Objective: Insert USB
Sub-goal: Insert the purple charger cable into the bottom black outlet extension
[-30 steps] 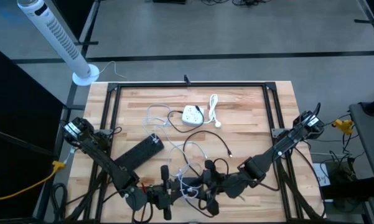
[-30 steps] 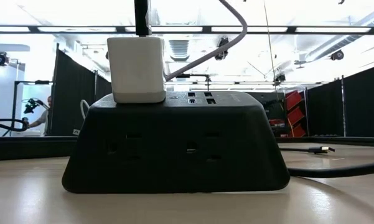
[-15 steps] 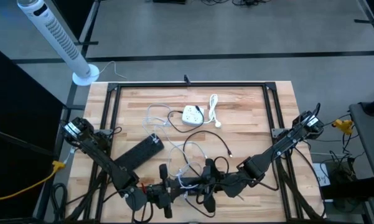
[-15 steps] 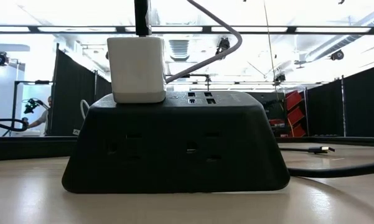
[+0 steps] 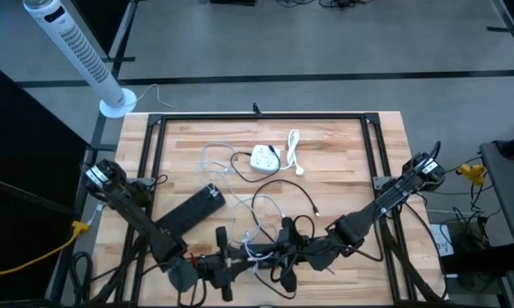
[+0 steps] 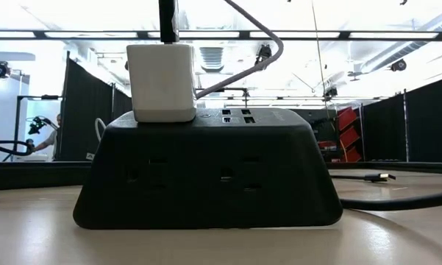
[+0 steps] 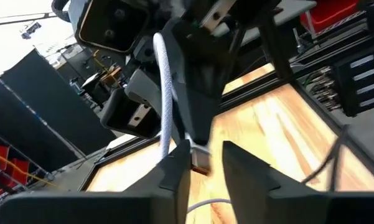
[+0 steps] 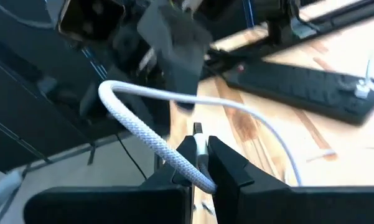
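A white braided USB cable (image 8: pixel 143 127) runs between my two grippers above the table's near edge, and its metal plug (image 7: pixel 200 163) shows in the left wrist view. My right gripper (image 8: pixel 202 152) is shut on the cable. My left gripper (image 7: pixel 205 165) faces it, open, with the plug standing between its fingers close to one of them. Below my grippers, a socket block (image 6: pixel 206 169) with USB ports (image 6: pixel 235 114) in its top rests on the table. A white charger (image 6: pixel 162 81) is stuck into it. My right gripper pinches the white cable just behind its plug (image 8: pixel 201 144) between its two fingers. The fingers lie across the cable. The cable end is lifted clear of the table, and the rest arcs away slack (image 8: pixel 121 90). Whether my left gripper's finger (image 7: pixel 177 168) touches the plug, I cannot tell.
A long black power strip (image 5: pixel 191 210) lies at the table's left, and a small white block (image 5: pixel 262 158) sits at mid table. Loose white cables (image 5: pixel 292 150) and black cables (image 5: pixel 312 205) lie around it. A black frame (image 5: pixel 257 115) runs along the table's edges.
My right gripper has gone a little toward my left gripper. In the low view the white cable's arc above the socket block has dropped and swung inward.
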Motion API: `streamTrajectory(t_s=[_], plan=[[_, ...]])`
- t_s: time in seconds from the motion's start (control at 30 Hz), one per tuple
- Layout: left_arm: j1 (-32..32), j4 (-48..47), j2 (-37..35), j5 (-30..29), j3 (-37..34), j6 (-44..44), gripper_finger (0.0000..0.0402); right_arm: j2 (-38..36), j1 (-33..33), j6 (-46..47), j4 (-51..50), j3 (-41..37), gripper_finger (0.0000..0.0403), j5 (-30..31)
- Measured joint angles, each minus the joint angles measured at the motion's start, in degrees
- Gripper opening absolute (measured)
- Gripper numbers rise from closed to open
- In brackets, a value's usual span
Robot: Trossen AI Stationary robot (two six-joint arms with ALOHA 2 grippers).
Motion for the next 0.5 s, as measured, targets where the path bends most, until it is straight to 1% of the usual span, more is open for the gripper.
streamTrajectory(t_s=[0.07, 0.13, 0.23, 0.33, 0.43, 0.5], plan=[[-0.72, -2.47, -1.01, -0.63, 0.00, -1.71, 0.0104, -0.27, 0.19, 0.09, -0.54, 0.00, 0.0013, 0.16], [-1.10, -8.03, -2.05, -1.69, 0.00, -5.18, 0.0120, -0.49, 0.51, 0.95, -3.34, 0.00, 0.0013, 0.21], [-1.03, -18.89, -3.43, -2.05, 0.00, -14.56, 0.0133, -0.49, 1.14, 3.86, -8.61, 0.00, 0.0013, 0.59], [-0.66, -29.86, -4.13, -2.06, 0.00, -26.40, 0.0137, -0.12, 2.24, 8.24, -13.61, 0.00, 0.0013, 2.80], [-0.17, -42.02, -4.05, -2.03, -0.02, -35.74, 0.0133, 1.05, 2.89, 13.70, -19.01, 0.00, 0.0013, 2.86], [0.59, -48.45, -4.04, -2.11, -0.02, -41.11, 0.0126, 1.62, 3.06, 17.27, -22.07, -0.02, 0.0013, 2.69]])
